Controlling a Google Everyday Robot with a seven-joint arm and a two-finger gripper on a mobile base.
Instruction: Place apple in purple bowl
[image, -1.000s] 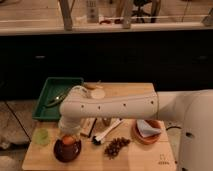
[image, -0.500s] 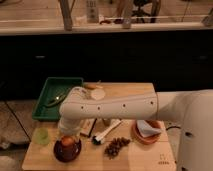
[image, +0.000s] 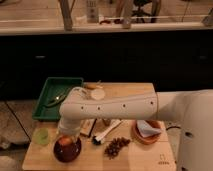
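Hardly anything has moved since half a second ago: the white arm keeps the same bent pose, reaching from the right across the counter, and the tool still hangs at the front left.

Farthest left, a small green cup stands near the counter's left edge. Behind it, a green tray sits at the counter's back left corner, with something small and yellowish lying in it that is too blurred to name.

Just right of the cup is the purple bowl, dark and glossy. The apple, orange with a red blush, sits inside the bowl, and the tool points straight down right over it. The tool has let go of the apple.

Further right, a pale-handled utensil lies slanted under the arm. Beside it, a dark grape cluster rests on the bare wood. Next comes an orange-brown bowl holding a pale cloth. The robot's white body fills the right edge.
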